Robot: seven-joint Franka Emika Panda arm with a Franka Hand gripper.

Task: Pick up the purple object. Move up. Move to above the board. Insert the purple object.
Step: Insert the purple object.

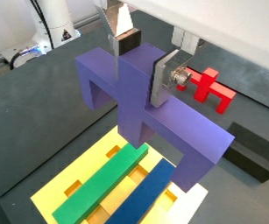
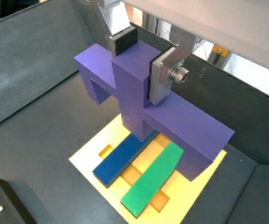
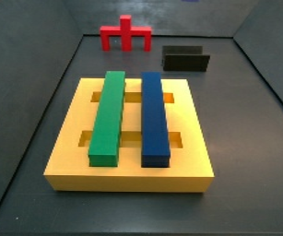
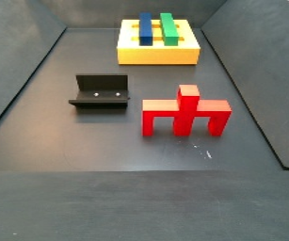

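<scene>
Up above the floor, the gripper [image 2: 145, 59] has its silver fingers [image 2: 164, 77] pressed on the central post of the purple object [image 2: 148, 109], carried over the board [image 2: 95, 150] in both wrist views. Green bar [image 3: 107, 115] and dark-blue bar [image 3: 155, 115] lie side by side in the yellow board's slots. Well apart stand the red piece [image 4: 184, 113] and the black fixture [image 4: 100, 92].

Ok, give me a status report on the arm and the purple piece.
Gripper shut on the purple object, in both wrist views, above the board. Not inserted yet. Green bar and blue bar already sit in the board's slots.
</scene>
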